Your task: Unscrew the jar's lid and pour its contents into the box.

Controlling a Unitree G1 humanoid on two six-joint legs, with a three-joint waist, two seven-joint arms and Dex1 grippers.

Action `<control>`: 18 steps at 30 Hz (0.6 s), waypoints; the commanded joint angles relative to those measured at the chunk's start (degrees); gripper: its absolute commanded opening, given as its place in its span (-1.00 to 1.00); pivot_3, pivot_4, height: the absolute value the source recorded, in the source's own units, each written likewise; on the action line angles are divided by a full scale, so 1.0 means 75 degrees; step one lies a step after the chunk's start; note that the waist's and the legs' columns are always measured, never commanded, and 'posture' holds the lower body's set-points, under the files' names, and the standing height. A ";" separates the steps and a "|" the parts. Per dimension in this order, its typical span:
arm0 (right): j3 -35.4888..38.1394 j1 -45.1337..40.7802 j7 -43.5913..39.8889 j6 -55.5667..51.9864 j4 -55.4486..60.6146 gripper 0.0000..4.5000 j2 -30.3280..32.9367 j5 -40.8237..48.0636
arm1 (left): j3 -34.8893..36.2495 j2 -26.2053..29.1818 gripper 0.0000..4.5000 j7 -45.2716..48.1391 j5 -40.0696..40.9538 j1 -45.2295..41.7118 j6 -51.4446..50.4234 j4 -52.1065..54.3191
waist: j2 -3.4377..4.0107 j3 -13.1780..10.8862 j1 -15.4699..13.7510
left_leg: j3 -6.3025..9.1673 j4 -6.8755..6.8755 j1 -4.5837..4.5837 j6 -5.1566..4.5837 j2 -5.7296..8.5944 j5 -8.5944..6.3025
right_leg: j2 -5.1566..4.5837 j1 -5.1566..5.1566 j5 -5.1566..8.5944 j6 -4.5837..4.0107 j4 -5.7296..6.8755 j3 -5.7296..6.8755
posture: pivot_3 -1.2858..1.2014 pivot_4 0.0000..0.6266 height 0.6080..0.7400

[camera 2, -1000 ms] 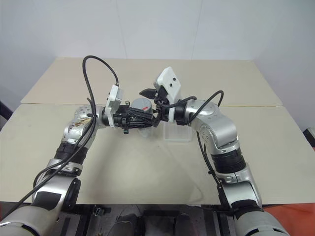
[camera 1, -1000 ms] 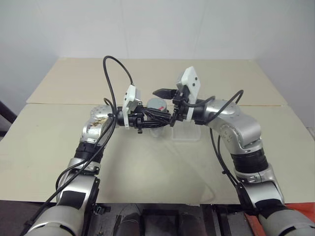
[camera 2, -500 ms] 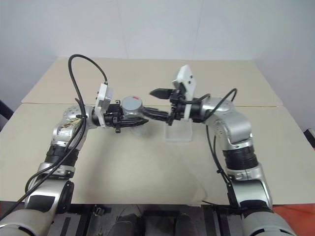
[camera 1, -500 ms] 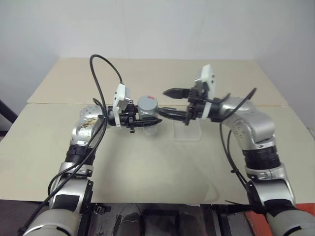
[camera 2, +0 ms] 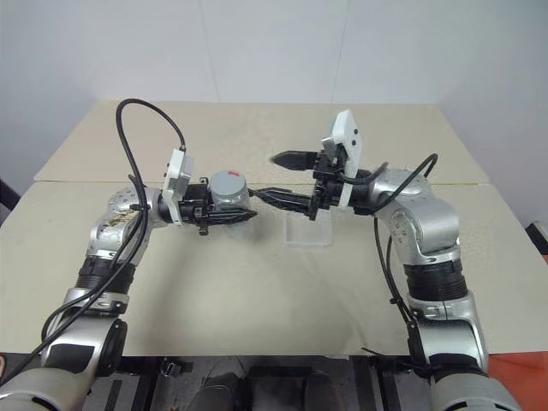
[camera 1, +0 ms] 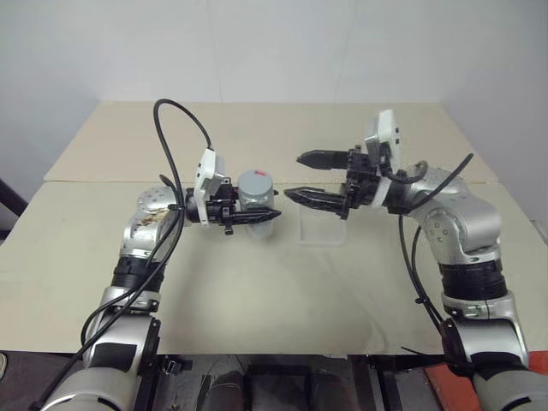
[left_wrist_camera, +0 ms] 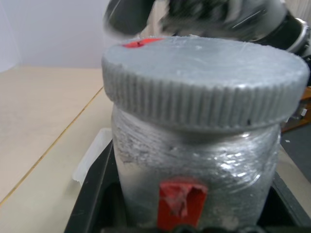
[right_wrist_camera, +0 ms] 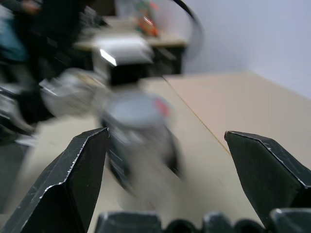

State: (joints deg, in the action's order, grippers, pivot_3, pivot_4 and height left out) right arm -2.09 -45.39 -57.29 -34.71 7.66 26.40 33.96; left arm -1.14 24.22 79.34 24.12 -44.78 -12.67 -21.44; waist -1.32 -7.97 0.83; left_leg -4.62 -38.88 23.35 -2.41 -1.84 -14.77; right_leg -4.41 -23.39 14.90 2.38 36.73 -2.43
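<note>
My right gripper (camera 1: 301,177) has drawn back from the jar (camera 1: 255,193) toward frame right, its fingers spread. Head view: my left gripper (camera 1: 259,216) pinches the jar left of centre; the box (camera 1: 324,229) sits centre. Left wrist view: the lid (left_wrist_camera: 204,82) is still on.

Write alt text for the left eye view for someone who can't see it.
The left pincer holds a silvery-grey jar, lid on, above a beige table. The open right pincer faces it, apart, over a clear plastic box.
</note>
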 commanded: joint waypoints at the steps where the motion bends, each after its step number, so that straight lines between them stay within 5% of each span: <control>1: -0.0234 -0.0329 0.0392 -0.0100 0.0246 0.99 -0.0312 -0.0062 | 0.0048 -0.0065 -0.14 -0.0015 0.0058 -0.0286 0.0132 -0.0034 | 0.0000 0.0000 0.0001 | -0.0001 -0.0001 0.0000 0.0000 0.0002 0.0000 | -0.0001 0.0000 0.0000 0.0000 0.0001 0.0000 | 0.03 -0.52 1.00; 18: -0.0819 -0.1035 0.0774 0.0497 -0.1206 0.99 -0.1174 -0.1228 | 0.0067 -0.0058 -0.14 0.0035 0.0114 -0.0195 0.0053 0.0132 | 0.0001 0.0000 0.0002 | -0.0001 0.0000 0.0000 0.0001 0.0009 0.0001 | 0.0001 -0.0001 0.0000 0.0000 0.0001 0.0003 | 0.03 -0.52 1.00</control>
State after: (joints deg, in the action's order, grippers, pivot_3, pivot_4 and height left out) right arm -8.75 -51.46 -51.65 -32.66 -1.87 17.58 25.17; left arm -1.19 23.27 79.41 24.12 -45.64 -12.62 -22.71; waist -1.32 -7.97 0.85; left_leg -4.63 -38.88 23.35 -2.40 -1.78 -14.76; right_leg -4.40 -23.40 14.90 2.38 36.74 -2.41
